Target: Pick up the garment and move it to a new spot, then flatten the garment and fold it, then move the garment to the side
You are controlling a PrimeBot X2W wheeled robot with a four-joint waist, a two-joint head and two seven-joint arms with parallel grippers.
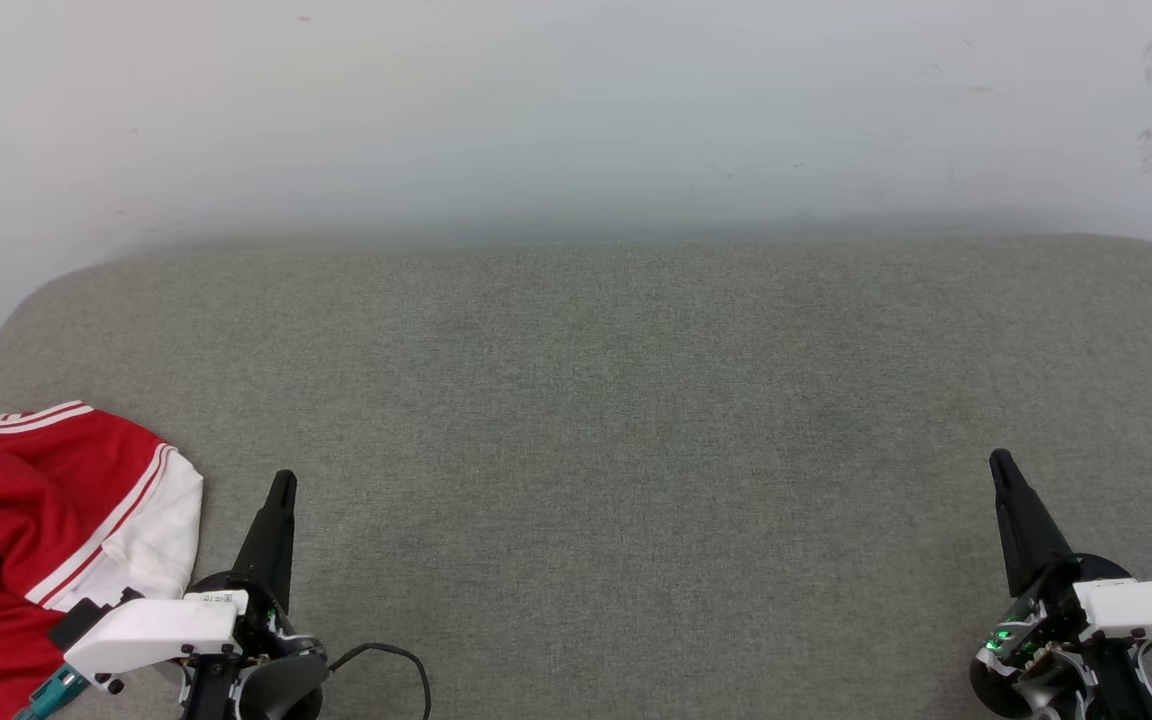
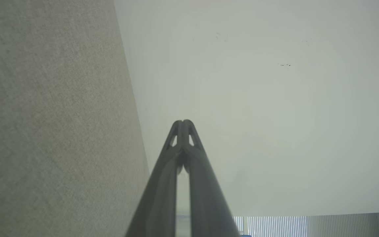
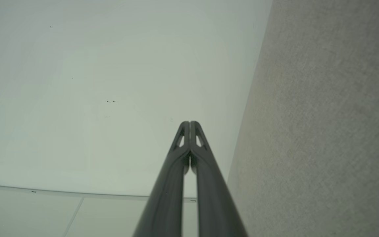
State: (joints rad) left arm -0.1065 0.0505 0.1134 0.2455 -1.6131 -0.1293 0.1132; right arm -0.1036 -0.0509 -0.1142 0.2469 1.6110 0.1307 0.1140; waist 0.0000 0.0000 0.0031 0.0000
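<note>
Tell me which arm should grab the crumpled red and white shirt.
Left: the left gripper sits beside the red-and-white fabric garment; the right gripper is far across the grey pad.

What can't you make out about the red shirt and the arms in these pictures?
The garment, head view: the left and bottom edges cut it off, so its full outline is unknown.
Its near right part, head view: hidden behind the left arm's white casing.
Whether it bears print: the crumpled folds hide its front.
The right arm, head view: cut off by the right and bottom edges.
</note>
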